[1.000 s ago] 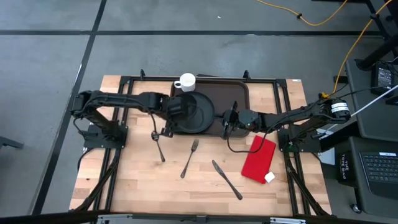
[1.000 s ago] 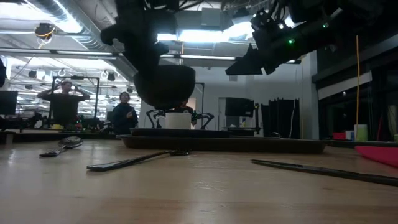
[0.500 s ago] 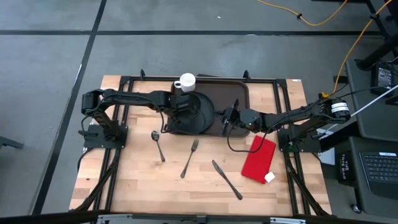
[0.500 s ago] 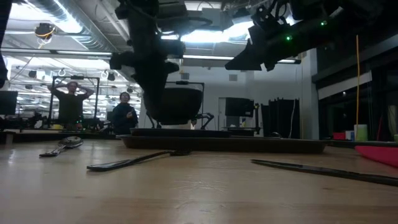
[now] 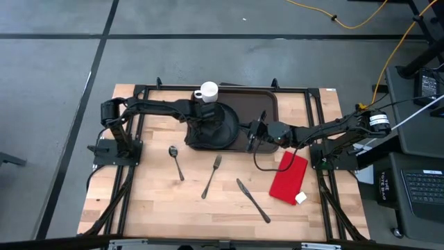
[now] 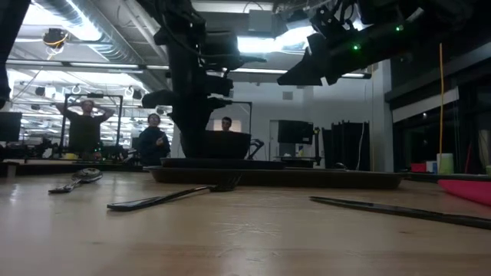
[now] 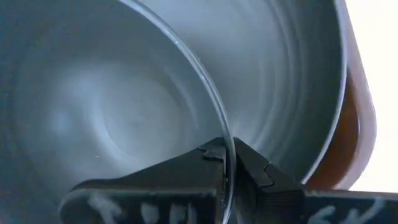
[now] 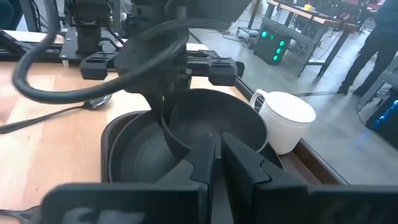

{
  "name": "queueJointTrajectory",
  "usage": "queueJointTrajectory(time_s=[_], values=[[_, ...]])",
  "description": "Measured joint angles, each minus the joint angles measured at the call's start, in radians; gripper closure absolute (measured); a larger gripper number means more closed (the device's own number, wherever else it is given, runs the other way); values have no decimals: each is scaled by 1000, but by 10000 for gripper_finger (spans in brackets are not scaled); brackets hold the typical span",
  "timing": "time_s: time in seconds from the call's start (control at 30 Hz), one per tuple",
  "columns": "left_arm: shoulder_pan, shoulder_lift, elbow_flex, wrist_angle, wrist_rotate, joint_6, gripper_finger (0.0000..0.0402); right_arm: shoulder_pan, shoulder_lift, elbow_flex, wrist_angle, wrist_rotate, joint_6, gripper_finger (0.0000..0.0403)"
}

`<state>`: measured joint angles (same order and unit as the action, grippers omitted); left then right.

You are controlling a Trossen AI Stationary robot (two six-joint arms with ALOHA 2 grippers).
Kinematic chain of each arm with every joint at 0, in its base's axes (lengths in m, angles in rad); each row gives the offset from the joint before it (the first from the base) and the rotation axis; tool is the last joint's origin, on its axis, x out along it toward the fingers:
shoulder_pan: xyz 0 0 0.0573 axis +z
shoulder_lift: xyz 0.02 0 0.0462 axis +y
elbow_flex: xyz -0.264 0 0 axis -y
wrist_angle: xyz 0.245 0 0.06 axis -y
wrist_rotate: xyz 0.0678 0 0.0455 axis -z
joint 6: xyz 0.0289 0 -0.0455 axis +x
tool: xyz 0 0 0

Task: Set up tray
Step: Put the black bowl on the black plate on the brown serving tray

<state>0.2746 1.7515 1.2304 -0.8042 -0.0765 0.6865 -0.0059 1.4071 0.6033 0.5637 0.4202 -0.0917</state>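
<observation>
The dark brown tray (image 5: pixel 262 104) lies at the table's far middle, with a round black plate (image 5: pixel 223 137) on its left half. My left gripper (image 5: pixel 200 118) stands over the plate's left side, shut on a black bowl (image 8: pixel 211 121). In the low view the bowl (image 6: pixel 227 144) is upright and low over the tray (image 6: pixel 307 178). A white mug (image 5: pixel 208 90) stands at the tray's far left corner. My right gripper (image 5: pixel 252 132) hovers shut and empty above the tray's right half. My left gripper (image 7: pixel 227 152) pinches the bowl's rim (image 7: pixel 219 121) on the side toward the table's left, one finger inside the bowl and one outside. The fingers come from above, pointing down. The bowl sits level with its base down at the plate (image 8: pixel 134 155); whether it rests there I cannot tell.
On the bare wood near the tray lie a spoon (image 5: pixel 176 161), a fork (image 5: pixel 212 176) and a knife (image 5: pixel 253 200), with a red napkin (image 5: pixel 288 177) to their right. Black frame rails edge the table. People stand in the room beyond the far edge.
My left gripper has moved a little toward the table's right and down, carrying the bowl from well above the tray to just over the plate. The bowl has turned from tilted to level. The right arm has kept still.
</observation>
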Motion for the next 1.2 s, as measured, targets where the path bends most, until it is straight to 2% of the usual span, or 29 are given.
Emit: queueJointTrajectory(time_s=[0.47, 0.6, 0.9, 1.2], values=[[-6, 0, 0, 25, 2, -1, 399, 0, 0, 0, -11, -1, -22, 368], [-6, 0, 0, 27, 53, -1, 399, 0, 0, 0, -11, -2, -22, 368], [-6, 0, 0, 56, 43, 7, 399, 0, 0, 0, -11, -2, -22, 368], [-6, -1, 0, 89, 43, 7, 382, 0, 0, 0, -12, -2, -22, 368]])
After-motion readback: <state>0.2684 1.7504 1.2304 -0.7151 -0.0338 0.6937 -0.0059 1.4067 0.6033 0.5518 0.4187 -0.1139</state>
